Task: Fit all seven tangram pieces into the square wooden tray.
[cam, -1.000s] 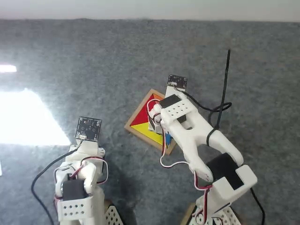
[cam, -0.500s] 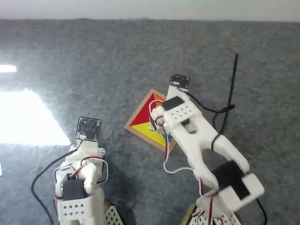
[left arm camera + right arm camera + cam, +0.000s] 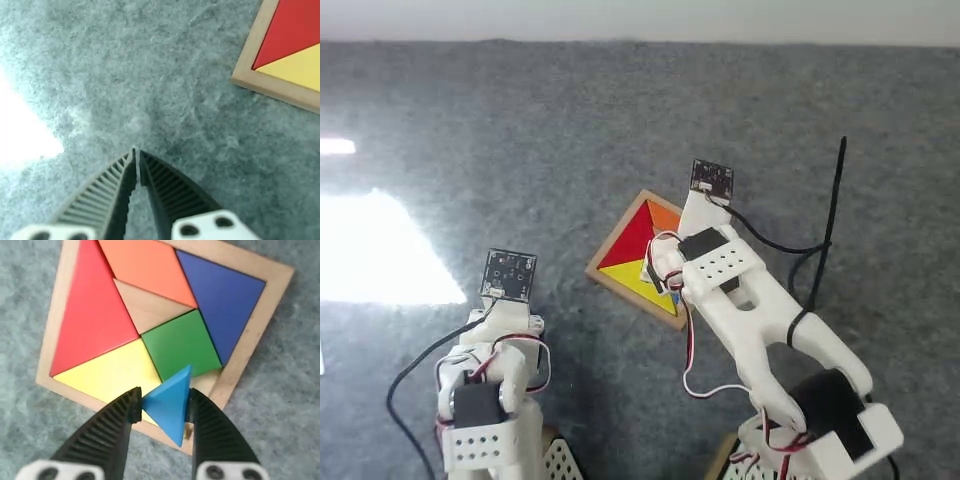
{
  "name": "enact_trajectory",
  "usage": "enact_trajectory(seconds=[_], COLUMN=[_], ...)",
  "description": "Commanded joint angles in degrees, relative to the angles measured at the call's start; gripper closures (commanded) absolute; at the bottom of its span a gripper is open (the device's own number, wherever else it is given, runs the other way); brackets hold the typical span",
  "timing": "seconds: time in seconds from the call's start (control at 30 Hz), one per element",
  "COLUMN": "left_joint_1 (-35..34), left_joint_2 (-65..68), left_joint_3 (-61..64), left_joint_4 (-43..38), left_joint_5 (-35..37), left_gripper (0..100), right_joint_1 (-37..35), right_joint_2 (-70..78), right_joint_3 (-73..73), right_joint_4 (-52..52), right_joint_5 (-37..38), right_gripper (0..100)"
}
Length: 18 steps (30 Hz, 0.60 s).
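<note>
Light blue is the colour of the small triangle (image 3: 170,407) that the right tool (image 3: 162,405) has clamped between its two black ribbed fingers (image 3: 117,422), one on each side of the piece. The triangle hangs over the edge of the square wooden tray (image 3: 260,330), where the yellow triangle (image 3: 115,377) and the green square (image 3: 182,342) meet the rim, and one of its tips lies over that rim. We cannot tell whether it touches the tray. Inside the tray also lie a red triangle (image 3: 92,320), an orange piece (image 3: 147,267) and a dark blue triangle (image 3: 225,300). Between them is a pale wood-coloured triangle (image 3: 147,310), and we cannot tell whether it is a piece or bare tray floor.

The left tool (image 3: 136,152) has its fingers closed together on nothing, over the grey felt worktop (image 3: 150,75) and well apart from the tray.

From above, the right arm (image 3: 740,290) covers the tray's 3 to 5 o'clock side. Against a second ago, that arm has swung toward 5 o'clock and its wrist has eased toward 4 o'clock, baring more red and orange. The tray and the left arm (image 3: 495,370) have not shifted.
</note>
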Motion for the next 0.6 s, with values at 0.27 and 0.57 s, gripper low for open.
enact_trajectory(seconds=[0.27,0.57], left_joint_1=[0.3,0.3], left_joint_2=[-1.1,-1.1], left_joint_3=[-0.8,-0.8], left_joint_4=[0.3,0.3], left_joint_5=[-0.3,-0.3], left_gripper=[99,99], right_joint_1=[-2.2,-3.0], right_joint_2=[-3.4,-4.0], right_joint_3=[1.6,0.2], right_joint_4=[-0.2,0.0], right_joint_5=[-0.6,-0.9], right_gripper=[75.3,75.3])
